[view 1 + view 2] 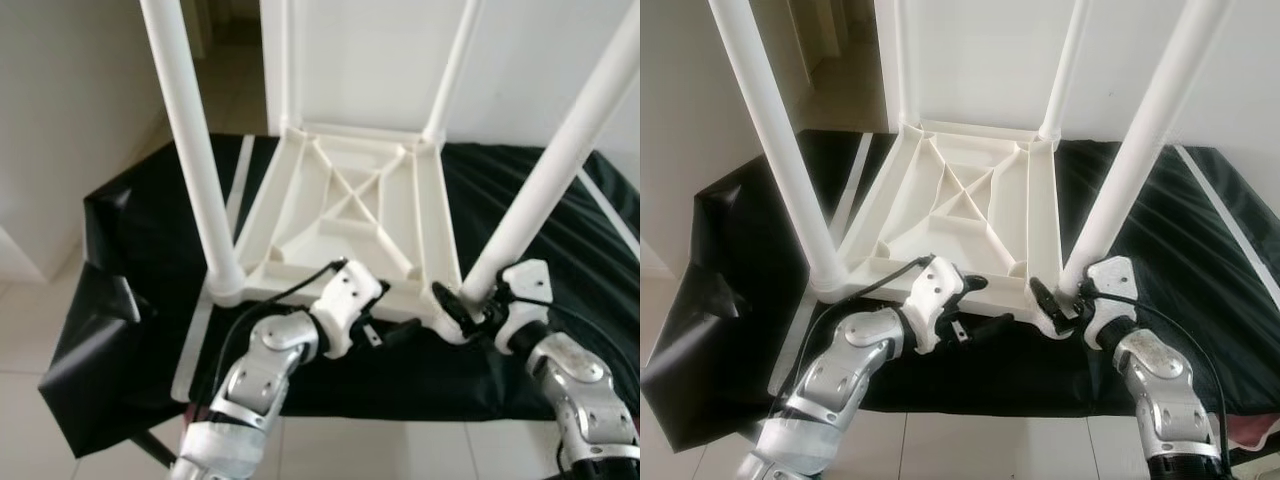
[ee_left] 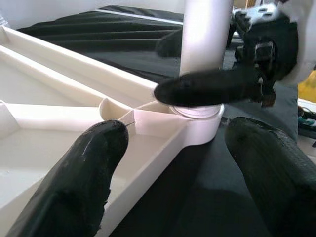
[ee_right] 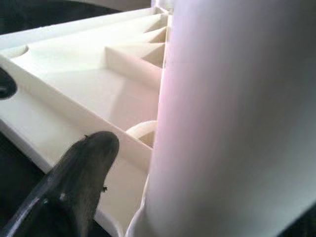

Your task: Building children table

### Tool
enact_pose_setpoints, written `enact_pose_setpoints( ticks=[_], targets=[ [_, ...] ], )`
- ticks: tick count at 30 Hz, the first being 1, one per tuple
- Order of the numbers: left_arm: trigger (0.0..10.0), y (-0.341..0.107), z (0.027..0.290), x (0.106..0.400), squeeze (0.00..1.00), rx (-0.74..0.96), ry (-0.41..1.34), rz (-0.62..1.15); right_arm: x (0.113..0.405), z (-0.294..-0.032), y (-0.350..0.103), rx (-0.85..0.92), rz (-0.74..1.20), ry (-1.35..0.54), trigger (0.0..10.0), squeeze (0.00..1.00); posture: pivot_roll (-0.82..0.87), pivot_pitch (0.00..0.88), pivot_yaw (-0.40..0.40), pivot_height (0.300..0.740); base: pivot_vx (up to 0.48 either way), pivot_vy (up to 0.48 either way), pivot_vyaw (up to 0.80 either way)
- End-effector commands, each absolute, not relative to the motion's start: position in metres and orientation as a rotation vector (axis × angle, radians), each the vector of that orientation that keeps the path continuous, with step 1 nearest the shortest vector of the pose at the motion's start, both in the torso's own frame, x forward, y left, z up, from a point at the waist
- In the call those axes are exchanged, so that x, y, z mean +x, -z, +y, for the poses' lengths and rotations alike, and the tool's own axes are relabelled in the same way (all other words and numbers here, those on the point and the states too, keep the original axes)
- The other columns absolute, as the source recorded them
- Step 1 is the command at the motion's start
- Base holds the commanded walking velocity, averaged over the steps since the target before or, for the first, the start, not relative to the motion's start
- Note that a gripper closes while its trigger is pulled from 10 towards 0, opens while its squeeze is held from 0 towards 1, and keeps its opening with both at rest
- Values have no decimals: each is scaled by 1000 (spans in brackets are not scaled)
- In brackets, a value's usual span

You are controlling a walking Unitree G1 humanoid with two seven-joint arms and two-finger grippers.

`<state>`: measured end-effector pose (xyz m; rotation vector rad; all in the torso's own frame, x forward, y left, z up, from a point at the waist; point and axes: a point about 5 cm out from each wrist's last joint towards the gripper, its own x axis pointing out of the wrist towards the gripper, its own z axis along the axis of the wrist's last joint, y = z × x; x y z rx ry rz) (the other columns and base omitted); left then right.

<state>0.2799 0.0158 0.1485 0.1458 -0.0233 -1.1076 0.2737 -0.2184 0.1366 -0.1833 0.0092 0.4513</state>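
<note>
Nearest the head camera, the two silver arms reach forward over the edge of a black cloth (image 1: 120,250) on which the children's table (image 1: 960,215) lies upside down, its four white legs pointing up. The left gripper (image 1: 385,335) hangs just before the near rim of the tabletop, fingers spread apart and holding nothing; its wrist view looks between them at the near right corner socket (image 2: 200,118). The right gripper (image 1: 1052,305) is at the foot of the near right leg (image 1: 1130,160), one black finger (image 3: 74,182) lying against the tube just above the socket; whether the pair is truly clamped on the leg cannot be told.

Beyond them the ribbed underside runs back to the two far legs by a white wall (image 1: 350,50).

Judged by its look, the table is moulded plastic: light, stiff and smooth, so likely slippery on the round tubes. A hold low on a leg, close to the socket, should give control without levering the joint; the thin ribs look the weaker place to pinch.
</note>
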Motion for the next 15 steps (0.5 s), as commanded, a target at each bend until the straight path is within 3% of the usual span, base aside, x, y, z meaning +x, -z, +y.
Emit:
enact_pose_setpoints(
  ticks=[1, 3, 4, 15],
  targets=[
    [10000, -150, 16, 284, 0, 143, 1080, -20, 277, -219, -131, -232, 55, -506, 4706, 0, 25, 0, -33, 740, 0, 0, 0],
    [10000, -150, 16, 284, 0, 143, 1080, -20, 277, -219, -131, -232, 55, -506, 4706, 0, 25, 0, -33, 740, 0, 0, 0],
    [10000, -151, 17, 284, 0, 148, 1076, -24, 277, -222, -126, -227, 88, -529, 0, 0, 34, 0, -35, 740, 0, 0, 0],
    [10000, -152, 17, 286, 0, 155, 1078, -29, 277, -229, -124, -186, 87, -535, 0, 0, 36, 0, -34, 740, 0, 0, 0]
  ],
)
